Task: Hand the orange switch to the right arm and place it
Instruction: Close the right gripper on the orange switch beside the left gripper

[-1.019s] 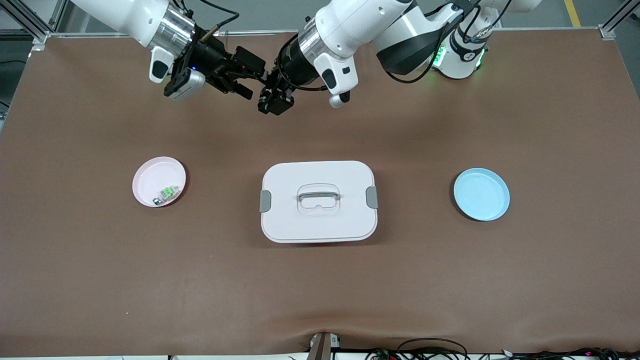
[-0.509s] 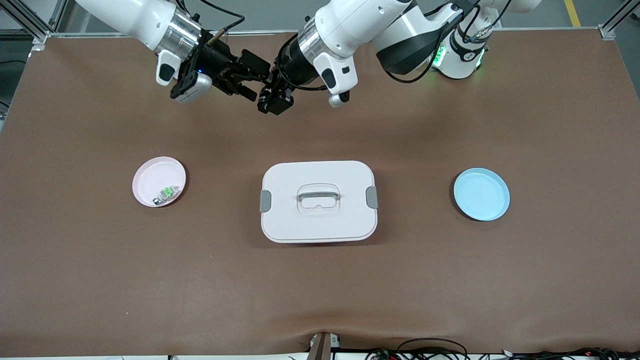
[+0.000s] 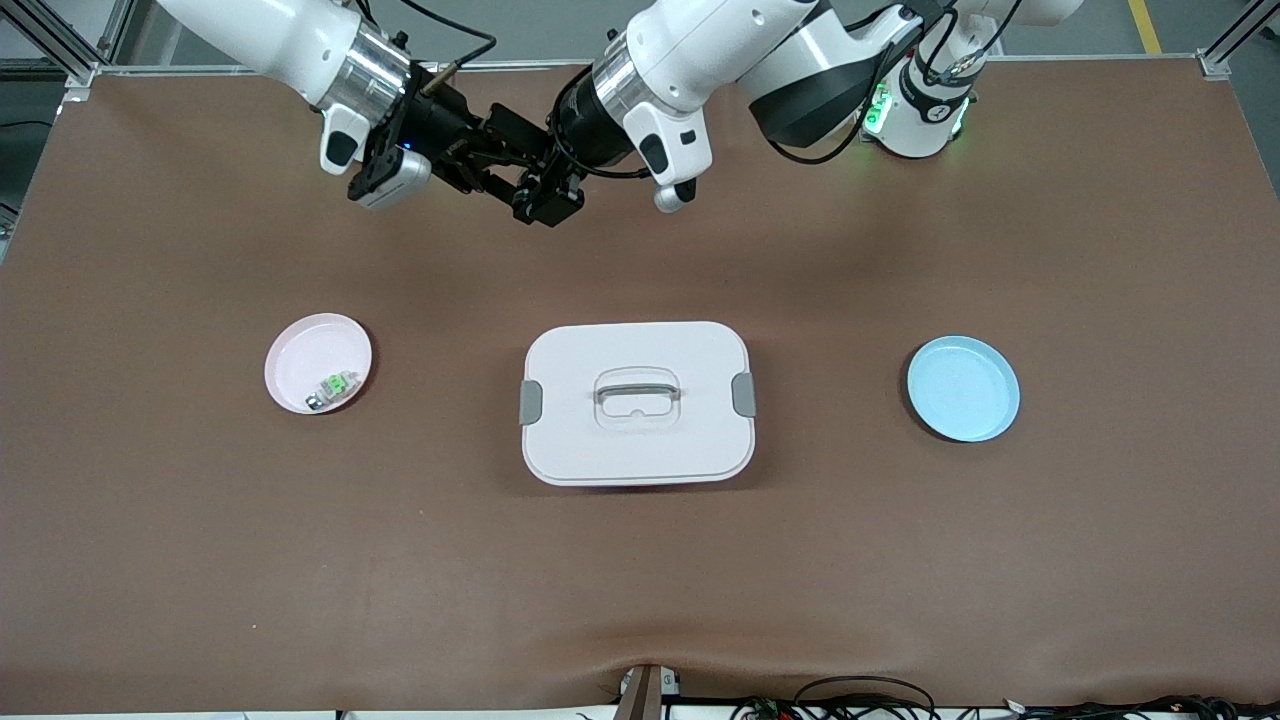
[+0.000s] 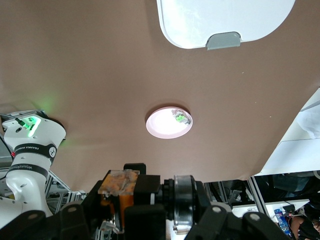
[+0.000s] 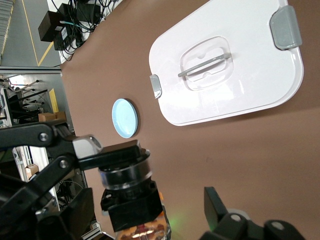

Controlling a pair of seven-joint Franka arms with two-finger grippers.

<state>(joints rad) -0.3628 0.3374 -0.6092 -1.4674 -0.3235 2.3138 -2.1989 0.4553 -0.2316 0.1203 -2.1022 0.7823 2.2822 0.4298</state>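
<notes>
Read the tabletop [image 3: 200, 560] as a clock seen from the front camera, with twelve at the robots' bases. The two arms meet in the air over about eleven o'clock.

The right pincer [image 3: 508, 160] comes in from the ten o'clock corner. Its fingers are spread wide, either side of the other arm's tip. The left pincer [image 3: 540, 203] is partly open, pinching the orange switch [image 4: 117, 186]. The switch is up in the air there, between the right pincer's open fingers.

I judge this to be the handover itself. To do it well, the right pincer should close squarely on the part of the switch that sticks out, clear of the left fingertips. The left should let go only once that grip is firm. A skewed pinch could flick the part away, and a drop from up there would send it bouncing.

Down on the brown mat, a pink plate [image 3: 300, 345] sits at nine o'clock with a green-and-silver switch [image 3: 335, 385] in it. It looks the likely place to set the orange one. A white lidded box [image 3: 690, 440] fills the centre. A blue plate [image 3: 962, 388] lies at three.

The mat puckers slightly at six, where cables [image 3: 860, 700] trail along the edge. Grey floor shows around twelve.
</notes>
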